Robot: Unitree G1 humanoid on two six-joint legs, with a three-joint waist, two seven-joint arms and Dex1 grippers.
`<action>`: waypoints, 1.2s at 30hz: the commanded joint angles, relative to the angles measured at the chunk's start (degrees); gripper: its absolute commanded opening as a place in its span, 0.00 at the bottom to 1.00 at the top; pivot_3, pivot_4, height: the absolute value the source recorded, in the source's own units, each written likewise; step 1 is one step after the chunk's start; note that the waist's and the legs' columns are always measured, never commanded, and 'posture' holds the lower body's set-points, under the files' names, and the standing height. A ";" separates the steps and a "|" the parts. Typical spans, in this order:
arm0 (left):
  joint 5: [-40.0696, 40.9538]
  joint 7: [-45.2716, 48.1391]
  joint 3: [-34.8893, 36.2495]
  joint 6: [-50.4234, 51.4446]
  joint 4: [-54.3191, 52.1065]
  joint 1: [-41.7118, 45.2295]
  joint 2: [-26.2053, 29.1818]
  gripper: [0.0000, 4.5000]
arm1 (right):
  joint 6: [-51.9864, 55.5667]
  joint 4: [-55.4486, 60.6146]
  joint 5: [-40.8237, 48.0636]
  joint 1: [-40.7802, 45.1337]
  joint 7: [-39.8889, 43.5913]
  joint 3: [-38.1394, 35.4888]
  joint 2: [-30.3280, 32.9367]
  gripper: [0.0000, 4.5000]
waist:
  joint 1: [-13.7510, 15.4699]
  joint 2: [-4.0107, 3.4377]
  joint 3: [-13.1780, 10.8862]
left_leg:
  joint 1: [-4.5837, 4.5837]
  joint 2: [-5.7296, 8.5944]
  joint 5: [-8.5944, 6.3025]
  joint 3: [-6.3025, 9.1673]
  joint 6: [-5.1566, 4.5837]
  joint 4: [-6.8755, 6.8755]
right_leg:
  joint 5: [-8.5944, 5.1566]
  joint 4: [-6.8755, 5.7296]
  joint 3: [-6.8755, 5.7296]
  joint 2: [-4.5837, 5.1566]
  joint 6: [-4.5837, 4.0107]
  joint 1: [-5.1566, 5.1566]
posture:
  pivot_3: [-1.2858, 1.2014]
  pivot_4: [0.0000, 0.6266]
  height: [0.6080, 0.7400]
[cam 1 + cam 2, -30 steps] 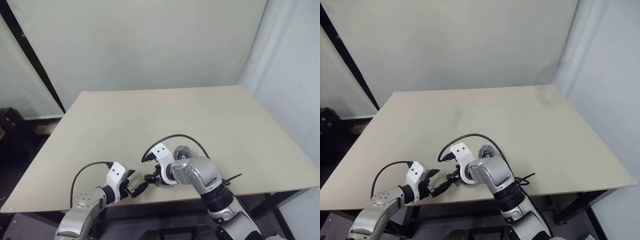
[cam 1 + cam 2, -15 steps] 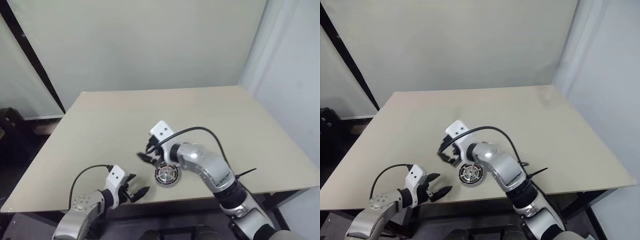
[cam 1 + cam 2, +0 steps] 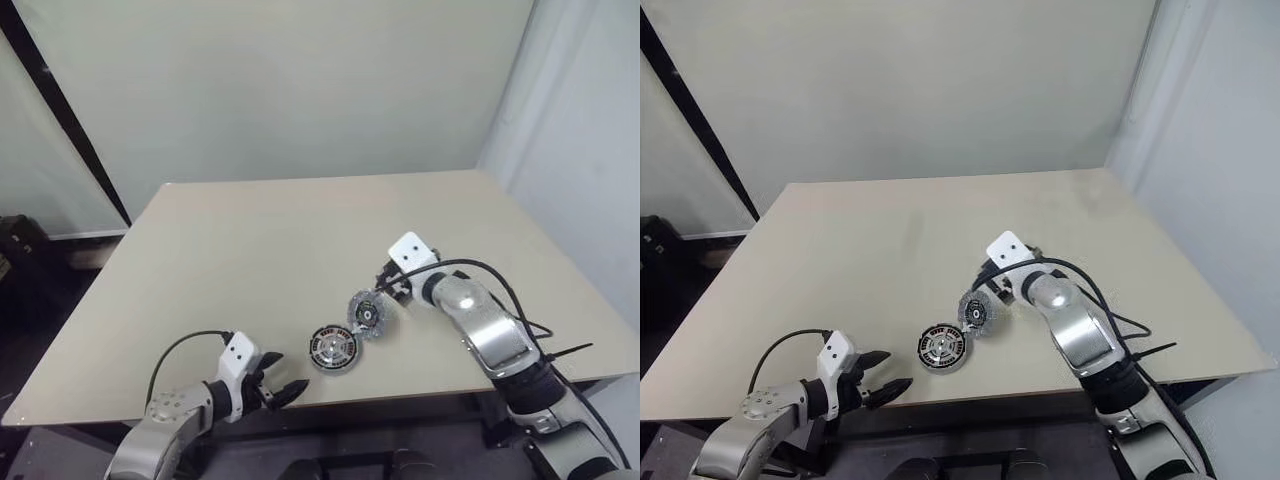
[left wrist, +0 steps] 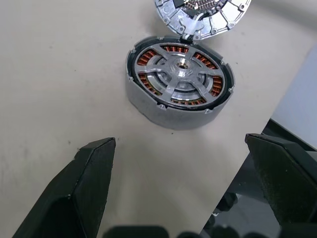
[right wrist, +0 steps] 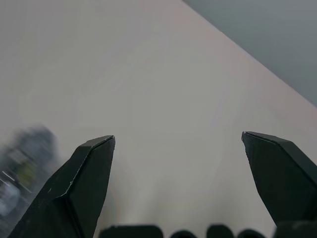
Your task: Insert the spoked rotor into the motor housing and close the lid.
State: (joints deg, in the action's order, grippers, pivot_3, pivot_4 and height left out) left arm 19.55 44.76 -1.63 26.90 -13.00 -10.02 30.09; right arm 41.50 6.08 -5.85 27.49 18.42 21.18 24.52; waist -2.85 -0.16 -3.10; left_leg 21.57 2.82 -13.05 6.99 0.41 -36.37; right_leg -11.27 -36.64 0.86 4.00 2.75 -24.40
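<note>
The spoked rotor (image 4: 182, 75) already sits inside the motor housing (image 3: 333, 350) near the table's (image 3: 240, 250) front edge; the lid (image 3: 366, 314) lies touching it, awaiting closing; left gripper (image 3: 283, 388) and right gripper (image 3: 385, 286) gape wide, empty

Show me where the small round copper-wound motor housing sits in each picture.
Left eye view: motor housing low centre, between the arms.
Right eye view: housing low centre.
Left wrist view: housing just ahead of the left gripper.
Right wrist view: too blurred to tell.
Shared landmark: the round grey lid beside it.
</note>
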 commanded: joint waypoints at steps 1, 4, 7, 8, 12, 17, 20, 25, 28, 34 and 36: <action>1.01 0.43 0.65 -0.04 -1.34 1.43 0.47 1.00 | -3.59 -1.54 -3.24 -0.91 -0.04 -0.16 1.83 1.00 | 0.00 0.01 -0.02 | 0.01 -0.01 0.00 -0.01 0.00 -0.05 | 0.00 0.00 0.00 0.00 0.00 0.01 | 0.52 0.00 1.00; 1.17 0.58 0.57 0.74 -1.36 1.96 0.97 1.00 | -5.45 -4.00 -3.09 -2.19 1.27 0.26 1.08 1.00 | -0.01 0.04 -0.05 | 0.02 -0.06 0.00 -0.09 0.00 -0.13 | 0.00 0.00 0.00 -0.01 -0.01 0.02 | 0.52 0.00 1.00; 1.57 0.78 0.63 1.34 -1.62 2.16 1.27 0.80 | -7.43 -5.05 -2.34 -2.94 2.87 0.21 -0.49 1.00 | -0.01 0.04 -0.10 | 0.01 -0.16 0.00 -0.14 0.00 -0.18 | 0.00 0.00 -0.02 -0.06 -0.01 0.03 | 0.52 0.00 1.00; 1.96 1.09 0.66 1.85 -1.92 2.18 1.52 0.73 | -7.97 -4.54 -1.26 -3.42 3.80 0.12 -1.70 1.00 | -0.01 0.04 -0.13 | 0.01 -0.19 0.00 -0.16 0.00 -0.20 | 0.00 0.00 -0.02 -0.07 -0.01 0.02 | 0.52 0.00 1.00; 2.60 1.49 0.79 2.84 -2.49 2.22 2.10 0.41 | -8.22 -2.48 1.62 -4.51 7.56 0.19 -5.10 1.00 | 0.00 0.08 -0.15 | 0.00 -0.29 0.00 -0.15 0.00 -0.23 | 0.00 -0.01 -0.06 -0.14 -0.01 0.03 | 0.52 0.00 1.00; 2.81 1.41 1.05 3.18 -2.81 2.34 2.25 0.02 | -8.16 -1.05 3.45 -5.25 10.98 1.86 -8.57 1.00 | 0.00 0.06 -0.16 | 0.00 -0.32 0.00 -0.14 0.00 -0.25 | 0.00 -0.02 -0.05 -0.13 0.00 0.03 | 0.52 0.00 1.00; 2.73 1.34 1.15 3.28 -3.01 2.36 2.36 0.01 | -8.30 -1.61 2.75 -5.64 12.43 4.77 -9.69 1.00 | 0.00 0.06 -0.17 | -0.01 -0.32 -0.01 -0.14 0.00 -0.25 | 0.00 -0.02 -0.05 -0.12 0.00 0.03 | 0.52 0.00 1.00; 2.52 1.26 1.26 3.55 -3.44 2.29 2.73 0.01 | -9.86 -5.43 0.75 -5.86 12.31 8.38 -11.48 1.00 | 0.00 0.05 -0.17 | -0.02 -0.32 -0.01 -0.13 0.02 -0.22 | 0.00 -0.03 -0.06 -0.14 -0.01 0.02 | 0.52 0.00 1.00; 2.61 1.22 1.36 3.70 -3.71 2.24 2.95 0.01 | -11.24 -8.36 -0.18 -5.64 11.39 8.80 -12.49 1.00 | 0.00 0.04 -0.17 | -0.03 -0.32 -0.02 -0.15 0.02 -0.24 | 0.00 -0.02 -0.06 -0.13 -0.01 0.02 | 0.52 0.00 1.00; 2.59 1.03 1.55 3.65 -3.87 2.17 3.32 0.01 | -12.72 -10.38 2.03 -3.67 12.06 5.60 -13.44 1.00 | 0.01 0.04 -0.18 | -0.06 -0.32 -0.12 -0.14 0.20 -0.29 | 0.00 -0.03 -0.06 -0.13 -0.01 0.08 | 0.52 0.00 1.00; 2.58 1.06 1.60 3.63 -3.89 2.16 3.46 0.01 | -12.58 -9.96 4.00 -2.85 13.41 3.55 -13.64 1.00 | 0.00 0.03 -0.18 | -0.04 -0.32 -0.12 -0.14 0.20 -0.32 | 0.00 -0.03 -0.06 -0.13 -0.01 0.07 | 0.52 0.00 1.00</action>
State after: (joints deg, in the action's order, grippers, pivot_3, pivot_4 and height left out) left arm 21.29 45.86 -1.31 30.83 -14.50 -8.46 32.94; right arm 29.40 -5.09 -3.62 22.49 30.95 27.51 11.12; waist -2.84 -0.13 -3.28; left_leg 21.54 2.50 -13.17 6.84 0.61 -36.69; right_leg -11.27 -36.67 0.80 3.87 2.74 -24.33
